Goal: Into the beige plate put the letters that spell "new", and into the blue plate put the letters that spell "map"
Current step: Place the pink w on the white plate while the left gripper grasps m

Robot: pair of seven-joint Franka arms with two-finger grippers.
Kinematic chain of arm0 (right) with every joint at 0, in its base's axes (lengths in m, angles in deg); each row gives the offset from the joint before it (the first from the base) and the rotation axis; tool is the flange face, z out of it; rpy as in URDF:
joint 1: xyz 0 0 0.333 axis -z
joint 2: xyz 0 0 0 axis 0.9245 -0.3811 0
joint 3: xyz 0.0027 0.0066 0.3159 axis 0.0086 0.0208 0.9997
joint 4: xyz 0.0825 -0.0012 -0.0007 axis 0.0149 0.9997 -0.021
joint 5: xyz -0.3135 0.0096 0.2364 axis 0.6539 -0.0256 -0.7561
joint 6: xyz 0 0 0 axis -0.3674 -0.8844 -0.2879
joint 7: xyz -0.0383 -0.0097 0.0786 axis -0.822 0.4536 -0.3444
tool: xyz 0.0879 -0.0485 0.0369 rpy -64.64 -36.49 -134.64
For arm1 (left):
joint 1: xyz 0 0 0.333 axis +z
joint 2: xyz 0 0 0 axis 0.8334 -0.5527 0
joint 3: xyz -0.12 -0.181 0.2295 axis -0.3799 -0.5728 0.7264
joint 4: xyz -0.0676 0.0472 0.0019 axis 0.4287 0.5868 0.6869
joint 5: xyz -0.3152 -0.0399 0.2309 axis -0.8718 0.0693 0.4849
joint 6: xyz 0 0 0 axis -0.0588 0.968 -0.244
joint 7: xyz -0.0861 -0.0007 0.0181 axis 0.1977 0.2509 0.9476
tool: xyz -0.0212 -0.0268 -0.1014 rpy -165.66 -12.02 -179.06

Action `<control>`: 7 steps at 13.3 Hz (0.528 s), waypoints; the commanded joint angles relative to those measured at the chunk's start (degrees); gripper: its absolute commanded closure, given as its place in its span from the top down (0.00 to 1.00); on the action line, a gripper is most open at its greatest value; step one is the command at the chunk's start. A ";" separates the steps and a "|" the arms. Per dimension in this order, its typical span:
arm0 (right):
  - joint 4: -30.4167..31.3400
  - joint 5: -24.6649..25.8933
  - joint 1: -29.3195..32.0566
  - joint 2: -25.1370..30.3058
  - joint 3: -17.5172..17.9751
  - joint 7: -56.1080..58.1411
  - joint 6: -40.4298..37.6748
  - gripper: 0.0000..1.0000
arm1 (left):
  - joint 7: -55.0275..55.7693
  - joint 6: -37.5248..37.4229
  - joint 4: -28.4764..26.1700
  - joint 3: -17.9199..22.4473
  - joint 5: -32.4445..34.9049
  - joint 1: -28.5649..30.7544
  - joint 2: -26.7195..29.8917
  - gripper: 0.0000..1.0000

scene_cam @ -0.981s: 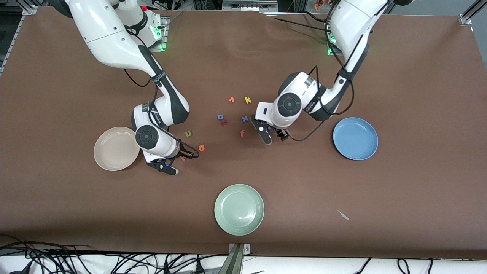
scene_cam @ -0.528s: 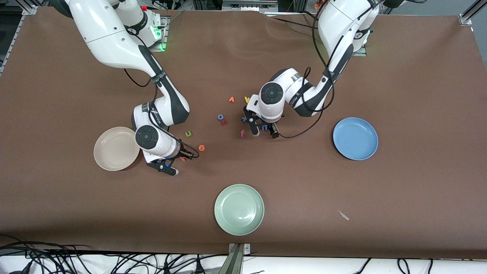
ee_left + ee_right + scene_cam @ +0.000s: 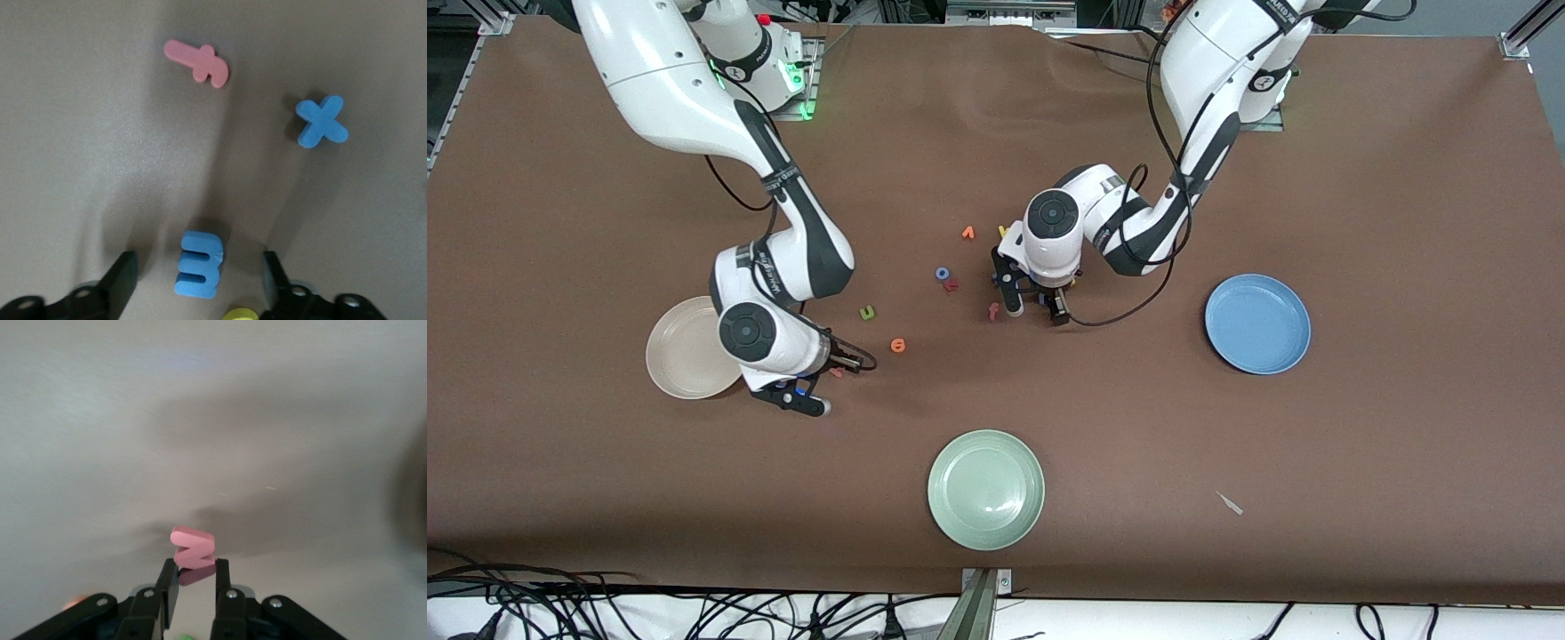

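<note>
Fingers of my left gripper (image 3: 198,283) stand apart on either side of the blue m (image 3: 199,264), which lies flat on the table (image 3: 1405,427) between them. My right gripper (image 3: 195,577) is clamped on the pink w (image 3: 193,553), beside the beige plate (image 3: 680,351). Beige and blue plate (image 3: 1257,323) hold nothing
</note>
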 commanded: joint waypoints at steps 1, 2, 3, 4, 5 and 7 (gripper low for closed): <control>1.34 0.61 0.16 2.38 -2.22 6.21 -4.56 0.05 | -0.36 0.27 0.77 0.42 1.91 -1.00 -0.31 0.57; 2.74 0.78 0.16 3.69 -3.44 9.02 -4.83 0.05 | -0.36 0.27 0.77 0.42 1.99 -0.92 -0.23 0.41; 4.32 0.79 0.16 4.93 -4.85 12.18 -4.92 0.05 | -0.36 0.27 0.77 0.42 1.99 -0.91 -0.14 0.25; 6.60 0.79 0.16 6.42 -6.17 15.70 -4.74 0.04 | -0.36 0.27 0.86 0.51 1.99 -0.83 -0.14 0.13; 8.79 0.79 0.25 7.91 -7.23 17.91 -4.31 0.04 | -0.45 0.18 0.86 0.51 1.99 -0.65 0.12 0.04; 11.53 0.79 0.16 10.11 -8.99 21.60 -3.95 0.04 | -1.41 -0.26 0.95 0.42 1.91 -0.04 1.17 0.00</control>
